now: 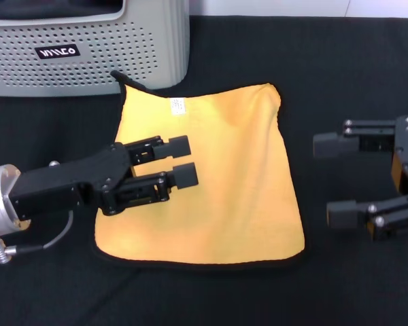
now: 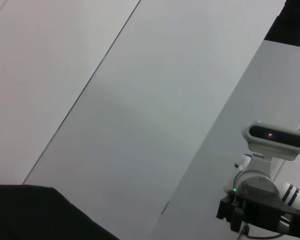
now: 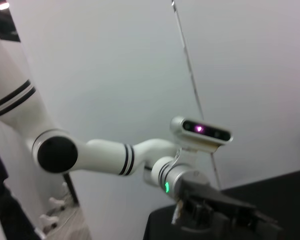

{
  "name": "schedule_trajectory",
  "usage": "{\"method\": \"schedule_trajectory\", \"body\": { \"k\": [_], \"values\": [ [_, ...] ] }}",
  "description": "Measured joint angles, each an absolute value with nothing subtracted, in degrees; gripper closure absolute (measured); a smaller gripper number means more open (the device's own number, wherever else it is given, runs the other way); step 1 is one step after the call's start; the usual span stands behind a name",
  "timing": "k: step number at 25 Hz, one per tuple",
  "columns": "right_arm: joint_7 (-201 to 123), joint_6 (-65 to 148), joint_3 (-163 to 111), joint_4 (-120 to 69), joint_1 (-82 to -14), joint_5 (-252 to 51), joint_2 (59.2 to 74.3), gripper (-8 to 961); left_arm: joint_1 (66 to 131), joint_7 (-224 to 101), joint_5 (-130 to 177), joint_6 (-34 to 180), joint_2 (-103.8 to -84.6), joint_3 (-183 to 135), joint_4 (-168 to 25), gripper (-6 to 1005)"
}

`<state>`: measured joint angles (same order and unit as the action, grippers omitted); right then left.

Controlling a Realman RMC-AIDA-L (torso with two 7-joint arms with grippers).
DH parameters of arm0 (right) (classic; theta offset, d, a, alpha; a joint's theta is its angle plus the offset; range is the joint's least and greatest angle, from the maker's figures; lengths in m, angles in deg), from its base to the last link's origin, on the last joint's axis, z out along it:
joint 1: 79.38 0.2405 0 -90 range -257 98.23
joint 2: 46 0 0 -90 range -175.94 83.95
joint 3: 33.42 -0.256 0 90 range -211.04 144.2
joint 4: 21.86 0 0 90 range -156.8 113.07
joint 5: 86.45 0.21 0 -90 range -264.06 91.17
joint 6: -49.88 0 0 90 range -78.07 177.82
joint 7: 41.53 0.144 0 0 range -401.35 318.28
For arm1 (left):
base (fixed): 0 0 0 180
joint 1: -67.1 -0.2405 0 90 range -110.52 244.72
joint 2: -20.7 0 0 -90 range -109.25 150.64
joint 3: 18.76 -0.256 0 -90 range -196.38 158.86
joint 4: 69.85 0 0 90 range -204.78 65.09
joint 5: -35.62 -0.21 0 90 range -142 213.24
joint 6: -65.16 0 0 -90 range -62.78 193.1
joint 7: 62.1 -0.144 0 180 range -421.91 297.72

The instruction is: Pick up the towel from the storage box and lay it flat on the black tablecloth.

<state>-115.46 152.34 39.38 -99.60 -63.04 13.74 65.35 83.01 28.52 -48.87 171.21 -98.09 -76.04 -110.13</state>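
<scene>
The towel point(image 1: 238, 176) lies spread out, yellow side up, on the black tablecloth point(image 1: 353, 75), with its white tag point(image 1: 177, 105) near the far edge. A far left corner is folded up a little against the storage box point(image 1: 88, 54). My left gripper point(image 1: 183, 159) hovers over the towel's left part, fingers wide apart and holding nothing. My right gripper point(image 1: 333, 178) is wide open and empty over bare cloth to the right of the towel. The right wrist view shows the left arm's gripper point(image 3: 225, 215) farther off.
The light grey storage box stands at the back left, close to the towel's far corner. Black cloth stretches to the right and in front of the towel. The left wrist view shows a wall and the right arm's wrist point(image 2: 270, 200).
</scene>
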Motion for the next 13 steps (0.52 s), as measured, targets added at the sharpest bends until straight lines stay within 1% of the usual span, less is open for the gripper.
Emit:
{"method": "schedule_trajectory", "body": {
  "k": [13],
  "values": [
    [-116.00, 152.31, 39.22, -98.94, -63.04, 14.09, 66.41, 81, 82.74, 28.49, -48.78, 171.30, -98.58, -75.18, -110.03, 270]
  ]
}}
